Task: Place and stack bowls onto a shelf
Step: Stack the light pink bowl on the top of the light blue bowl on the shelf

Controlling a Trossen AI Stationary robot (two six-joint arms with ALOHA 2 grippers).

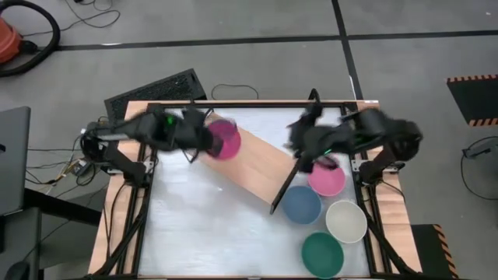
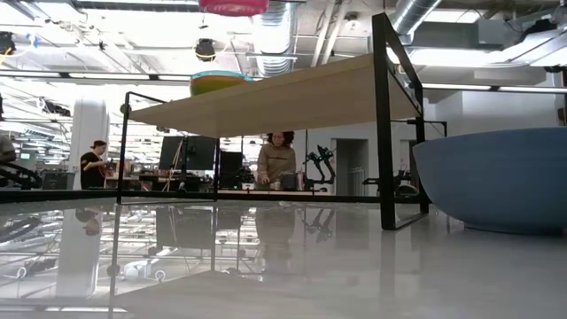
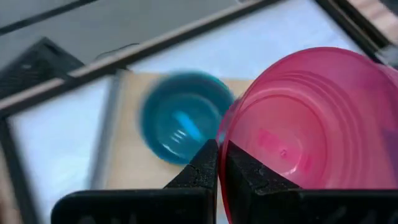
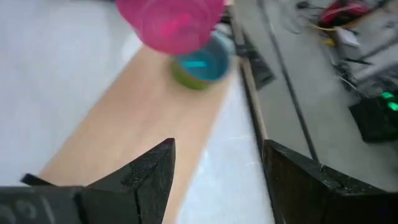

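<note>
My left gripper (image 1: 207, 140) is shut on a magenta bowl (image 1: 225, 140), held in the air over the far left end of the light-wood shelf (image 1: 257, 165). A teal bowl (image 3: 183, 127) sits nested in a lime green bowl (image 4: 186, 78) on that end of the shelf board. The magenta bowl also shows at the top of the low view (image 2: 235, 6). My right gripper (image 4: 217, 174) is open and empty above the shelf's right end (image 1: 302, 155). A red-pink bowl does not show on its own. My left gripper pinches the magenta bowl's rim (image 3: 225, 134) on the side nearest the wrist, one finger (image 3: 245, 171) inside the bowl and one (image 3: 199, 165) outside. The bowl is lifted clear of the shelf, tipped so its opening faces the wrist camera.
Larger bowls stand on the white tabletop right of the shelf: pink (image 1: 326, 180), grey-blue (image 1: 301, 204), cream-white (image 1: 346, 221), dark green (image 1: 322, 254). The grey-blue bowl fills the low view's right (image 2: 496, 182). People stand in the room beyond the table (image 2: 277, 159).
</note>
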